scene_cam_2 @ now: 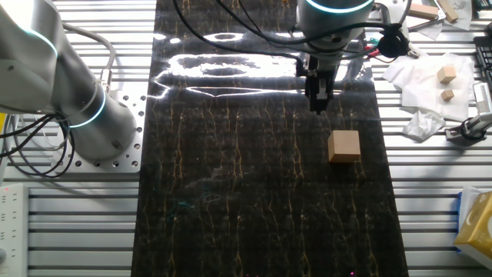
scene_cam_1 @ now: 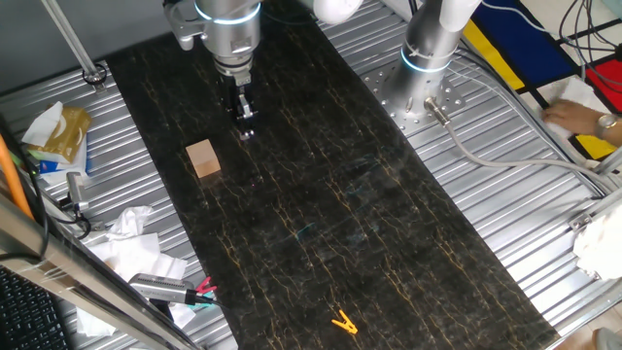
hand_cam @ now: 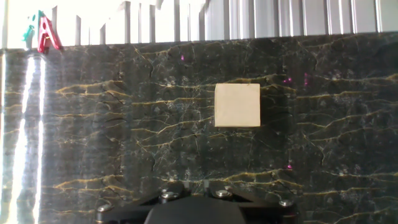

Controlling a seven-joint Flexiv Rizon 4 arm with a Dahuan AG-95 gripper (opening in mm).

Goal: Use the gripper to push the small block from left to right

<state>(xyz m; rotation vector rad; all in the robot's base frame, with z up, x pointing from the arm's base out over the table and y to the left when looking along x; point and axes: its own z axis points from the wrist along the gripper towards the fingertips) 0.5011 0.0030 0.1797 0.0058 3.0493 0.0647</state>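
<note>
Your gripper [scene_cam_1: 245, 124] hangs straight down over the dark marbled mat [scene_cam_1: 340, 194], its fingertips well above the surface, and from both fixed views the two black fingers look pressed together with nothing between them. In the hand view only the dark base of the tool shows along the bottom edge, so the fingers themselves give you nothing there. Look just past the tool: the small block [scene_cam_1: 203, 158] sits flat on the mat, near the gripper [scene_cam_2: 317, 98] but clearly apart from it, no contact. From the other fixed view the small block [scene_cam_2: 344, 146] lies close to the mat's edge beside the ribbed metal table [scene_cam_2: 430, 200]. In the hand view the small block [hand_cam: 237, 105] sits square, right of centre. Far down the mat there's a tiny orange clip [scene_cam_1: 343, 323], well apart from everything.
</note>
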